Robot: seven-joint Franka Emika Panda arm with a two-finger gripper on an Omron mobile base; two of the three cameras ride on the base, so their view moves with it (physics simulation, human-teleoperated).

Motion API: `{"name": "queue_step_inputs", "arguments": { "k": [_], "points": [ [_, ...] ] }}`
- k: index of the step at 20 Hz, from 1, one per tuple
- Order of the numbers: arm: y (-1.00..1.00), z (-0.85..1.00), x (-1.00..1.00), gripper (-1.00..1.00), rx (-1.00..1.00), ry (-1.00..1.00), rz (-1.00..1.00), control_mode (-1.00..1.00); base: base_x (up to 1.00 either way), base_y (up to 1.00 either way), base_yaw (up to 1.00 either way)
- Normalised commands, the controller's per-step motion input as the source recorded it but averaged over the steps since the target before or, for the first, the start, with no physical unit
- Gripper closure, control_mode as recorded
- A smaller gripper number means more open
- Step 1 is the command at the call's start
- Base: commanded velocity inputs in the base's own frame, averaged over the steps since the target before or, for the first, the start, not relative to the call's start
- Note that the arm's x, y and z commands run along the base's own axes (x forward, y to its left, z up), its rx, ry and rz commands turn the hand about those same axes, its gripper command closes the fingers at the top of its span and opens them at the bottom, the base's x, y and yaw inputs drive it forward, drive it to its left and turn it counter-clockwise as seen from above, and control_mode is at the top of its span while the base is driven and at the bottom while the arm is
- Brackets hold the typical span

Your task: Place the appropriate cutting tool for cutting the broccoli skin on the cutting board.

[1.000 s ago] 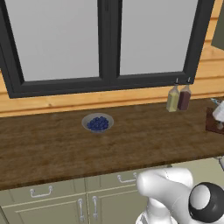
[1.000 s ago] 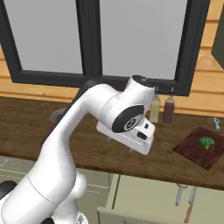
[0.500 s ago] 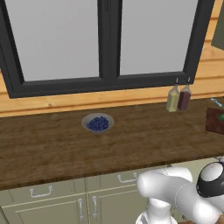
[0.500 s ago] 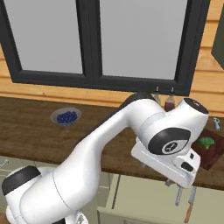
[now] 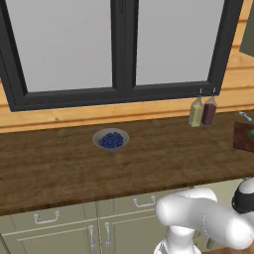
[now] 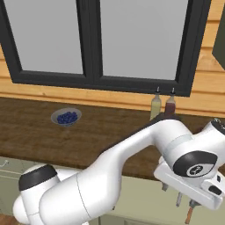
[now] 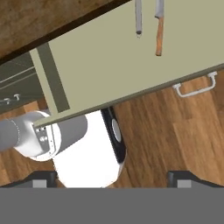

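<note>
Countertop of brown wood (image 5: 149,158) runs left to right below a dark-framed window (image 5: 124,47), with pale green cabinet fronts (image 5: 59,233) under its near edge. Toward the left of it sits a small grey bowl of blue berries (image 5: 111,140), also seen from the right base view (image 6: 66,117). At the far edge, against the wooden wall, stand two slim bottles side by side, one yellowish (image 5: 195,113) and one dark red (image 5: 209,112).

At the right end of the countertop lies the dark reddish-brown flat cutting board (image 5: 244,136), cut off by the edge of the left base view; a sliver of the bright green broccoli (image 5: 251,133) shows on it at that edge.

The white arm reaches out to the right and low, in front of the cabinets, and its two-finger gripper (image 7: 112,177) points down toward the wooden floor (image 7: 175,135). The two dark fingertips (image 7: 41,177) stand far apart at the bottom corners of the hand view, with nothing between them.

In the open pale green drawer in the hand view lie two tools close together: a plain grey metal one (image 7: 138,17) and a knife with a reddish-brown wooden handle (image 7: 159,26). From the right base view the same brown handle (image 6: 189,214) and grey tool (image 6: 179,200) show just below the hand.
</note>
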Motion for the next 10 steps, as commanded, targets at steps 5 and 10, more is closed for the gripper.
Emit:
{"name": "queue_step_inputs", "arguments": {
  "k": [5,10],
  "points": [
    [-0.27,-0.39,0.10,-1.00,-0.01,0.00,0.00,-1.00,0.00,0.00,0.00],
    [-0.11,-0.43,0.30,-1.00,-0.05,0.00,0.00,-1.00,0.00,0.00,0.00]
  ]
}}
